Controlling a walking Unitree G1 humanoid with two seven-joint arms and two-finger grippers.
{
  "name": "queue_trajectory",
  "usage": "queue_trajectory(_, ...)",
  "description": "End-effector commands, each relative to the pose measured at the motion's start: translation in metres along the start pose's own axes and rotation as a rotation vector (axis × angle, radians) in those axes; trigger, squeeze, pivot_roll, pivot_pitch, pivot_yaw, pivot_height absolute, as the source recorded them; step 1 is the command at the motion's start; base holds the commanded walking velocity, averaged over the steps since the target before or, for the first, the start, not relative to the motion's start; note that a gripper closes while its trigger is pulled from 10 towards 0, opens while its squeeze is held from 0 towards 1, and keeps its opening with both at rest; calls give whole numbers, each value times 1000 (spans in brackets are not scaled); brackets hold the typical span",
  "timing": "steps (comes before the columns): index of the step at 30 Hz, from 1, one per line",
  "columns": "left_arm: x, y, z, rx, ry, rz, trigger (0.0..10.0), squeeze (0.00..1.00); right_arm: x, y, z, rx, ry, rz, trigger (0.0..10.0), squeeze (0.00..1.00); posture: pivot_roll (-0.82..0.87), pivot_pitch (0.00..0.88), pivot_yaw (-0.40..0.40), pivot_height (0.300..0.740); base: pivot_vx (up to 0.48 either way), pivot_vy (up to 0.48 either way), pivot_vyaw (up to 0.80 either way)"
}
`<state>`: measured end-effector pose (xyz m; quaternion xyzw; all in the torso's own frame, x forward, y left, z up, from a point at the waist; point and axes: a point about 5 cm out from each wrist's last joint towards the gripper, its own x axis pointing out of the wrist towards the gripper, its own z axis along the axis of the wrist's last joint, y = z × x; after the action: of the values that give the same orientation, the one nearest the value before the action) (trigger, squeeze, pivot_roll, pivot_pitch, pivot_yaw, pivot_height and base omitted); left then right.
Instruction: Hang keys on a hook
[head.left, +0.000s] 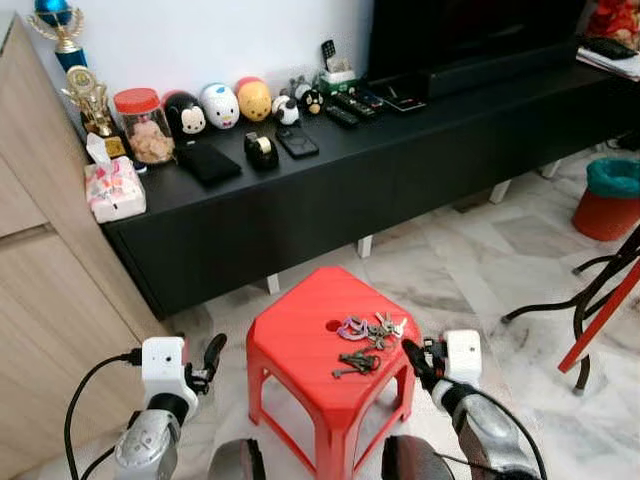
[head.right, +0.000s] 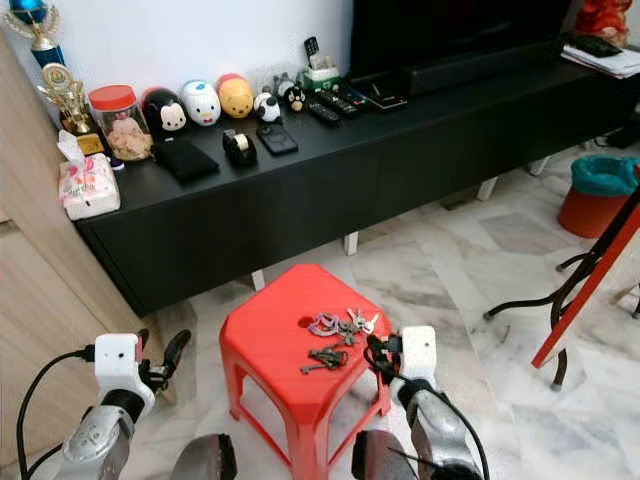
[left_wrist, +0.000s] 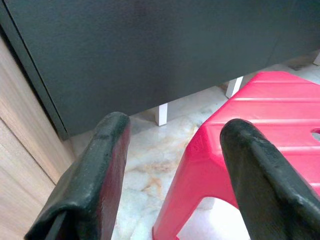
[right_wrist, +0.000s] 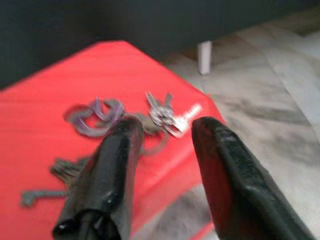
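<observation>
Keys: a silver bunch of keys (head.left: 375, 328) on a purple ring lies on the red plastic stool (head.left: 300, 345), toward its right edge; a second, darker key bunch (head.left: 355, 364) lies just beside it, nearer the robot.
Stool: stands on the marble floor (head.left: 470, 270) in front of the long black TV cabinet (head.left: 330, 190).
Right pincer: the right pincer (right_wrist: 160, 150) hovers at the stool's right edge, just beside the silver bunch; its fingers are apart, with nothing between them, and the picture is blurred.
Left pincer: the left pincer (left_wrist: 175, 165) sits off the stool's left side, fingers spread wide, pointing at the cabinet front and the stool's corner.
Cabinet top: a red-lidded jar (head.left: 143, 125), round toy figures (head.left: 220, 105), a tape dispenser (head.left: 261, 150), remote controls (head.left: 350, 105), a tissue pack (head.left: 113, 188) and trophies (head.left: 88, 95).
Surroundings: a wooden cupboard (head.left: 40, 290) on the left, a red bin with a teal liner (head.left: 610, 200) on the right.
</observation>
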<state>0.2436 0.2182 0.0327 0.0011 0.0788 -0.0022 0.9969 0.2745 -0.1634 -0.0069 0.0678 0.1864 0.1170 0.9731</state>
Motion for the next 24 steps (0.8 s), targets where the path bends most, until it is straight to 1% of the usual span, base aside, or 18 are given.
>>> queue_trajectory(1, -1, 3, 3, 21, -7, 8, 10000, 0, 6, 7, 3, 31, 13, 44, 10000, 1000, 11, 0, -31, 596, 0, 0, 0)
queue_trajectory(2, -1, 4, 4, 21, -11, 14, 10000, 0, 10, 11, 6, 61, 20, 73, 10000, 1000, 19, 0, -37, 596, 0, 0, 0)
queue_trajectory(5, -1, 4, 5, 20, -15, 17, 10000, 0, 13, 13, 7, 89, 35, 88, 10000, 1000, 21, 0, -41, 596, 0, 0, 0)
queue_trajectory(6, -1, 3, 5, 20, -16, 18, 10000, 0, 15, 17, 7, 112, 53, 114, 10000, 1000, 25, 0, -45, 596, 0, 0, 0)
queue_trajectory(9, -1, 3, 5, 20, -18, 19, 10000, 0, 17, 22, 5, 140, 81, 149, 10000, 1000, 33, 0, -50, 596, 0, 0, 0)
queue_trajectory(10, -1, 3, 5, 20, -18, 19, 10000, 0, 17, 22, 5, 140, 81, 149, 10000, 1000, 33, 0, -50, 596, 0, 0, 0)
queue_trajectory(12, -4, 2, 5, 19, -20, 23, 10000, 0, 15, 27, -3, 125, 137, 180, 10000, 1000, 40, 0, -61, 596, 0, 0, 0)
queue_trajectory(13, -4, 2, 5, 19, -20, 23, 10000, 0, 15, 27, -3, 125, 137, 180, 10000, 1000, 40, 0, -61, 596, 0, 0, 0)
queue_trajectory(14, -5, 2, 4, 18, -16, 25, 10000, 0, 14, 30, -8, 113, 171, 204, 10000, 0, 43, 0, -66, 596, 0, 0, 0)
queue_trajectory(16, -7, 2, 2, 16, -15, 30, 10000, 0, 12, 33, -14, 122, 200, 222, 10000, 0, 47, 0, -73, 596, 0, 0, 0)
queue_trajectory(19, -9, 2, 2, 13, -14, 35, 10000, 0, 11, 34, -16, 134, 210, 220, 10000, 0, 51, 0, -78, 596, 0, 0, 0)
queue_trajectory(20, -11, 3, 1, 12, -13, 44, 10000, 0, 10, 33, -18, 161, 213, 206, 10000, 0, 55, 0, -84, 596, 0, 0, 0)
queue_trajectory(22, -14, 3, 0, 8, -11, 49, 10000, 0, 10, 32, -19, 176, 211, 191, 10000, 0, 55, 0, -86, 596, 0, 0, 0)
queue_trajectory(24, -19, 1, -4, 4, -2, 53, 10000, 0, 8, 30, -22, 238, 212, 155, 10000, 0, 54, 1, -90, 596, 0, 0, 0)
